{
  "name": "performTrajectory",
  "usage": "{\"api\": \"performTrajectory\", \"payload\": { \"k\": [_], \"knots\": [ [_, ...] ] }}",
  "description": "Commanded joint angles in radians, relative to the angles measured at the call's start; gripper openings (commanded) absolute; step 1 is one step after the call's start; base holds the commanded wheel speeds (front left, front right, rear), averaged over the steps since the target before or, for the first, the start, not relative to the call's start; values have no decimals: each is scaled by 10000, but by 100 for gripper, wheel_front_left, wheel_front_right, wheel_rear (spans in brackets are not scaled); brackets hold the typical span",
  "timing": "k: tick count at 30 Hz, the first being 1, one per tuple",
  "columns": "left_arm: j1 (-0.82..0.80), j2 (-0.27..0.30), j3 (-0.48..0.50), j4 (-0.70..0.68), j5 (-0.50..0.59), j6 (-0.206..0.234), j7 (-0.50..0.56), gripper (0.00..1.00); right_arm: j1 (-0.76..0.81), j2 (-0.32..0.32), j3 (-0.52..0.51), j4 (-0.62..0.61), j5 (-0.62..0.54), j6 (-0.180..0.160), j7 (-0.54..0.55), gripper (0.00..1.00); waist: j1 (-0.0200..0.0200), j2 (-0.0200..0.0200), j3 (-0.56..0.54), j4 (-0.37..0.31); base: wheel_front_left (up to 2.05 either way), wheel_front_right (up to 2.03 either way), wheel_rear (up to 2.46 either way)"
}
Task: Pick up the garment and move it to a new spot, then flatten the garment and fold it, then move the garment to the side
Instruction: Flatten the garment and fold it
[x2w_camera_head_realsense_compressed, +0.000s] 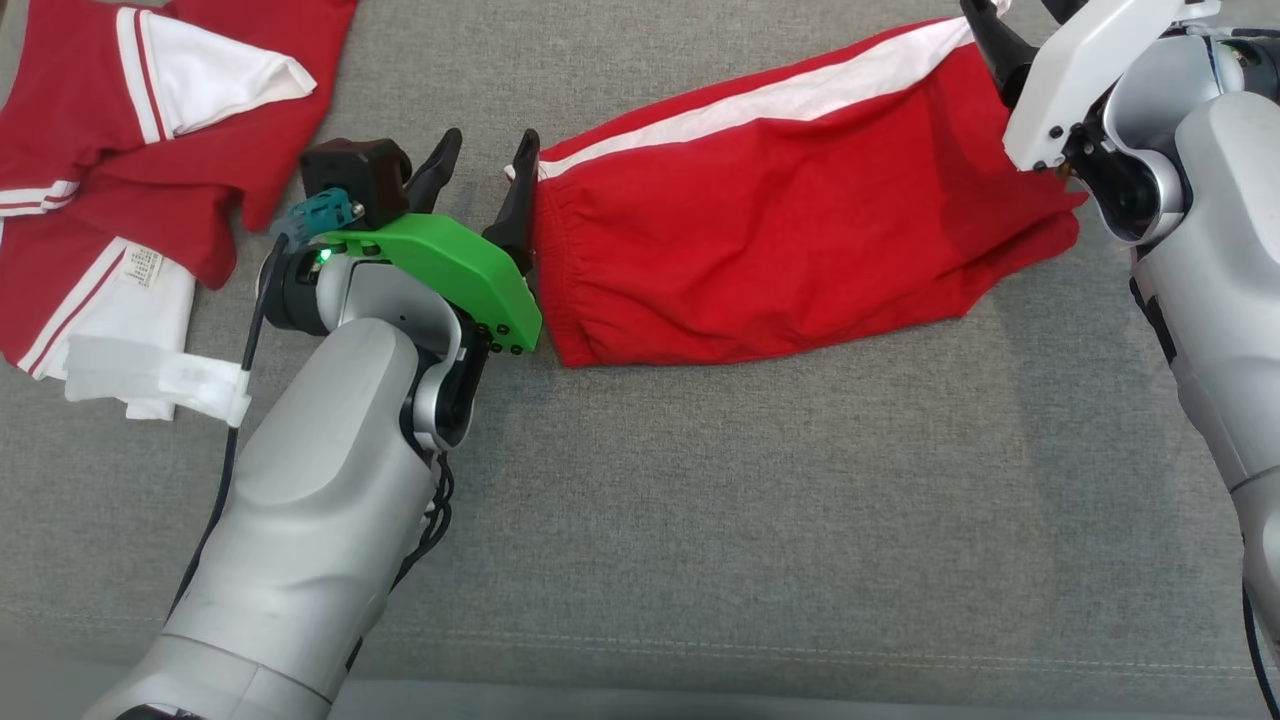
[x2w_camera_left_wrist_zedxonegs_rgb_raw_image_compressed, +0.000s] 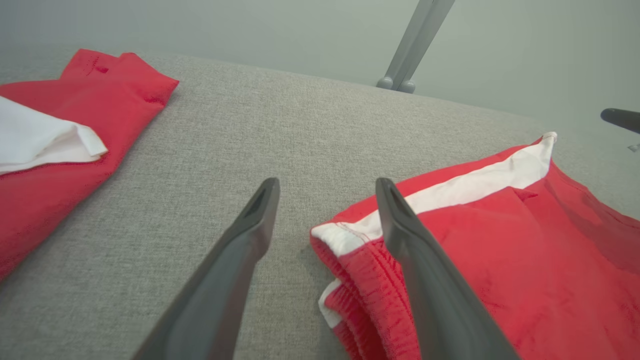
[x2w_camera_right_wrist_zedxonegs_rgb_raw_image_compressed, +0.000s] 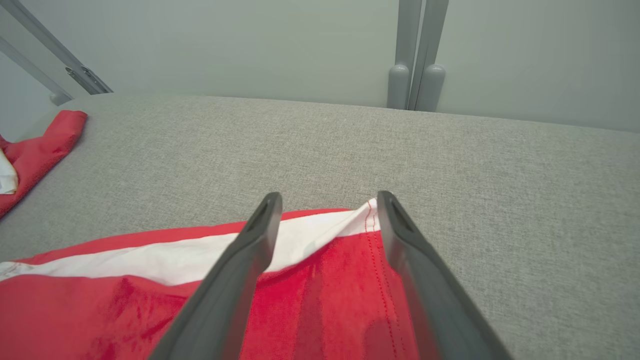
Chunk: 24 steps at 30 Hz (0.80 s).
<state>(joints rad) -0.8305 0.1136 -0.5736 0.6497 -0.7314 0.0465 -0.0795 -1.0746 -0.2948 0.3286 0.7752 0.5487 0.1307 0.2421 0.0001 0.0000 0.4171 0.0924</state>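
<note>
The garment (x2w_camera_head_realsense_compressed: 790, 230) is a pair of red shorts with a white side stripe, lying folded on the grey surface. My left gripper (x2w_camera_head_realsense_compressed: 490, 140) stands open at its waistband end. In the left wrist view the left gripper (x2w_camera_left_wrist_zedxonegs_rgb_raw_image_compressed: 326, 185) has its right finger over the elastic waistband of the garment (x2w_camera_left_wrist_zedxonegs_rgb_raw_image_compressed: 500, 240), with the left finger over bare surface. My right gripper (x2w_camera_head_realsense_compressed: 1015, 12) is open at the far right hem corner, partly cut off by the top edge. In the right wrist view the right gripper (x2w_camera_right_wrist_zedxonegs_rgb_raw_image_compressed: 329, 197) straddles the white-striped corner of the garment (x2w_camera_right_wrist_zedxonegs_rgb_raw_image_compressed: 320, 295) without pinching it.
A second red and white garment (x2w_camera_head_realsense_compressed: 130, 150) lies crumpled at the far left, also visible as red and white cloth (x2w_camera_left_wrist_zedxonegs_rgb_raw_image_compressed: 60, 150) and a red fold (x2w_camera_right_wrist_zedxonegs_rgb_raw_image_compressed: 40, 145). Bare grey surface (x2w_camera_head_realsense_compressed: 750, 500) spreads in front of the shorts. Metal posts (x2w_camera_right_wrist_zedxonegs_rgb_raw_image_compressed: 415, 60) stand beyond the far edge.
</note>
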Motion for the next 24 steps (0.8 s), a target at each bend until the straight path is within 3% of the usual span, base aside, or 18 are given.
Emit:
{"api": "performTrajectory", "payload": {
  "k": [1, 9, 13, 24],
  "knots": [
    [-50, 28, 114, 52, 35, -88, -365, 100, 0, -110, 139, -41, 193, 0, -340, 100, -1, 0, -201, -26, 0, 0, 0],
    [777, 132, 601, -417, -96, 39, -1555, 100, 886, -445, -87, -202, 852, 0, -1489, 100, -1, 0, -965, -66, 0, 0, 0],
    [1570, 181, 1109, -1291, 243, 402, -1839, 100, 1521, -267, -620, -177, 1223, 0, -2181, 100, -1, 0, -1453, -60, 0, 0, 0],
    [5277, -177, 3140, -4764, 2500, 582, -1852, 100, 3243, -103, -1096, 426, 585, 0, -3305, 100, -1, 0, -2419, 30, 0, 0, 0]
  ]
}}
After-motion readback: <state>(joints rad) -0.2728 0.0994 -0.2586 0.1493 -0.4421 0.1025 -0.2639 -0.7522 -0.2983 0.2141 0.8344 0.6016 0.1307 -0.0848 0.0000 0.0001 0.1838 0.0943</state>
